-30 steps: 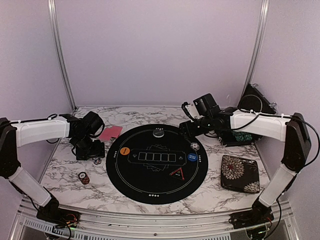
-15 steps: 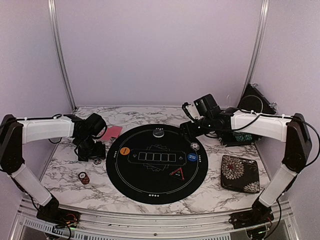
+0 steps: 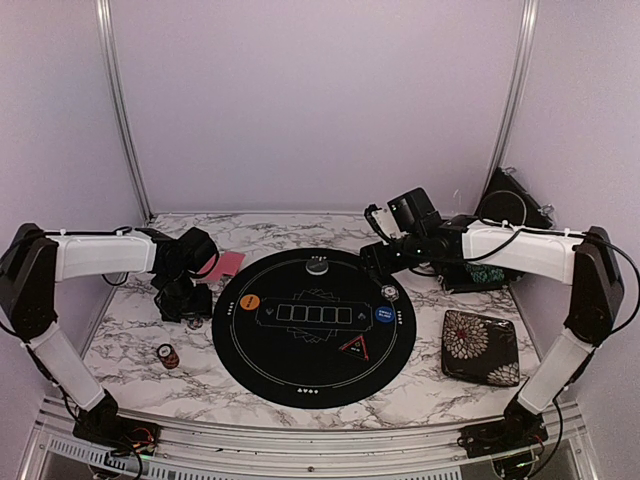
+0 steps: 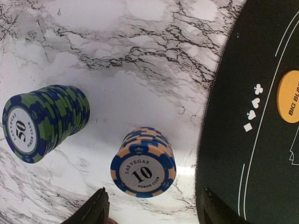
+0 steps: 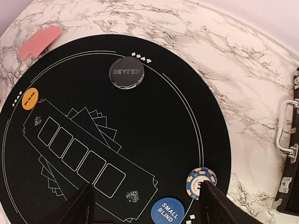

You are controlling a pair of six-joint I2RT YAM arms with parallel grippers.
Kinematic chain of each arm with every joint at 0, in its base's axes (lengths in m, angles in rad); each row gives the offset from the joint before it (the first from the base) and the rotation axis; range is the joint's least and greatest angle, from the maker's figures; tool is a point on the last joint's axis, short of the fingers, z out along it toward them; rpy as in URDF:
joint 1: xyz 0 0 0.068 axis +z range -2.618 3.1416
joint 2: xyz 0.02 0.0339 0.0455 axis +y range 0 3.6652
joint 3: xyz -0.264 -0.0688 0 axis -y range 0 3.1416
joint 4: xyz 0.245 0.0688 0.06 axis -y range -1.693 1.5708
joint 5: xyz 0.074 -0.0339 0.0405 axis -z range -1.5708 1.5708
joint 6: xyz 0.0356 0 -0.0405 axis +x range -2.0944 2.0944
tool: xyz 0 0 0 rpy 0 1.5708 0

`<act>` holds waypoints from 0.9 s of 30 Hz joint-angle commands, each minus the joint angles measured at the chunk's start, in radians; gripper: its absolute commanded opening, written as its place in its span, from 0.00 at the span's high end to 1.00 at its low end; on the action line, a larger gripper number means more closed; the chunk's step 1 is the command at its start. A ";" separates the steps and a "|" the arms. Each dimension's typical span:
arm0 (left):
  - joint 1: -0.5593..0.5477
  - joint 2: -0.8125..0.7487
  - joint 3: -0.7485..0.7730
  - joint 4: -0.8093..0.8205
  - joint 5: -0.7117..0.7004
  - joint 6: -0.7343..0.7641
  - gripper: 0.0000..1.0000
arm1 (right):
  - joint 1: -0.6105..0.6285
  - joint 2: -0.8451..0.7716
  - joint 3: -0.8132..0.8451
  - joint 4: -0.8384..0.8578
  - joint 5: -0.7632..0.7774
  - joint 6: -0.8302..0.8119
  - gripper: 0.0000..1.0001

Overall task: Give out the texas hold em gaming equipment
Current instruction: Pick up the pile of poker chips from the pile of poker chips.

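Texas hold em gaming equipment (image 3: 167,355) is spread over a white marble table (image 3: 130,335) closed in by pale lilac walls (image 3: 320,100). The round black mat (image 3: 315,375) at centre carries the orange button (image 4: 289,95), blue button (image 5: 167,211) and triangle marker (image 3: 357,347). Pink cards (image 3: 222,265) lie on marble off the mat's upper left edge. The left gripper (image 4: 154,191) stands parted astride the blue-and-orange chip stack (image 4: 143,163), clear of it. The right gripper (image 5: 145,186) hangs wide apart and empty over the mat's upper right edge.

I see a glossy white marble-veined tabletop (image 4: 117,42) (catching glare), a matt black round mat (image 4: 243,140), and smooth blue-and-peach chips (image 4: 142,163).
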State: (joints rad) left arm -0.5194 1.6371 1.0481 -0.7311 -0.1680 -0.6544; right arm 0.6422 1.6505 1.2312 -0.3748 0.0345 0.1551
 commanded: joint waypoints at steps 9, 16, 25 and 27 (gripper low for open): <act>0.020 0.045 0.030 -0.005 -0.025 0.029 0.35 | -0.004 -0.041 -0.008 0.011 0.016 -0.011 0.26; 0.029 0.073 0.049 0.003 -0.018 0.044 0.38 | -0.008 -0.040 -0.006 0.011 0.016 -0.012 0.26; 0.042 0.090 0.057 0.006 -0.021 0.051 0.41 | -0.012 -0.035 -0.007 0.010 0.015 -0.012 0.26; 0.044 0.093 0.056 0.008 -0.019 0.053 0.42 | -0.014 -0.033 -0.006 0.010 0.015 -0.012 0.26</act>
State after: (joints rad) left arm -0.4843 1.7164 1.0870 -0.7231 -0.1772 -0.6159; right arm 0.6346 1.6371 1.2201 -0.3748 0.0360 0.1516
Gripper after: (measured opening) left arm 0.587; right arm 0.740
